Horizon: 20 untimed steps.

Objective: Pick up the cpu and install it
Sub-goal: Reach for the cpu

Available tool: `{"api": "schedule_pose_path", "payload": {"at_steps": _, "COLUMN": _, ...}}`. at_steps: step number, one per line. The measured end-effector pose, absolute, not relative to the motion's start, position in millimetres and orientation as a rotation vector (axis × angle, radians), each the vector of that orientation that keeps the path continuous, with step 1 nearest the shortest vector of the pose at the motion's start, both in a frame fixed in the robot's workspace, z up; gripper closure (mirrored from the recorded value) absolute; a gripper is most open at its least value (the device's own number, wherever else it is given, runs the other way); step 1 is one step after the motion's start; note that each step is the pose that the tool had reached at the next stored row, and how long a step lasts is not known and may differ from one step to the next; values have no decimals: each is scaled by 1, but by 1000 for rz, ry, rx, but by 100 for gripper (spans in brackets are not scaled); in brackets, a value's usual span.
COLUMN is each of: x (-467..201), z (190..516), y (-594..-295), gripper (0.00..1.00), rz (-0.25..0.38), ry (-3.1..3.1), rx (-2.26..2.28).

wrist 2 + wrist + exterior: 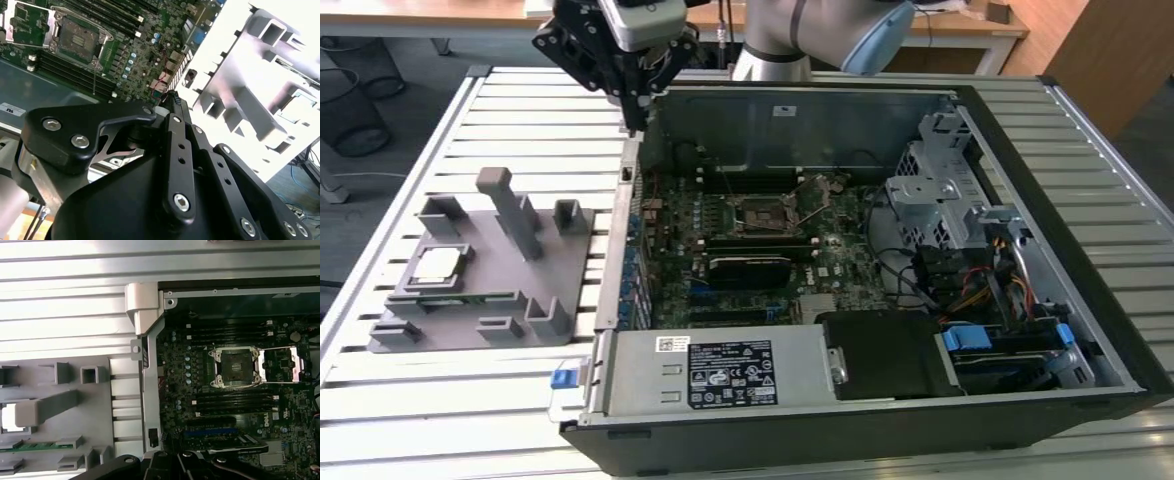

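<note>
Exterior view: we are seeing one gripper (636, 122), clenched on nothing, hanging over the open computer case's (881, 440) rim at eleven o'clock. One cpu (438, 263) is lying on the grey holder (487, 240) at nine o'clock.

Second wrist view: glare is washing out the cpu (300, 106).

First wrist view: one socket (235, 367) is standing open, and the holder's grey post is partly covering the cpu (7, 417).

Flat daylight in the exterior view; heavy glare in both wrist views.
The slatted table (520, 110) was lit bright and evenly. The case (801, 130) interior was dimmer, its walls shading the motherboard (670, 260). In the second wrist view the fixture (240, 100) burned out towards white; in the first wrist view the cpu (9, 417) was a blank white patch.
</note>
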<state>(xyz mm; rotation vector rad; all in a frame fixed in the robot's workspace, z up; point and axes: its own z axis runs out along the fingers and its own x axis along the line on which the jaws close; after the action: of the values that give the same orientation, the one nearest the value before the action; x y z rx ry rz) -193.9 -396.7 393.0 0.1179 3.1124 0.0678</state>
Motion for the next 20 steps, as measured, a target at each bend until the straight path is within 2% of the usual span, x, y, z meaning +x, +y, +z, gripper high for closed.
{"api": "schedule_pose_path", "payload": {"at_steps": 20, "x": -234, "z": 392, "y": -389, "gripper": 88, "rz": 68, "ry": 3113, "rx": 118}}
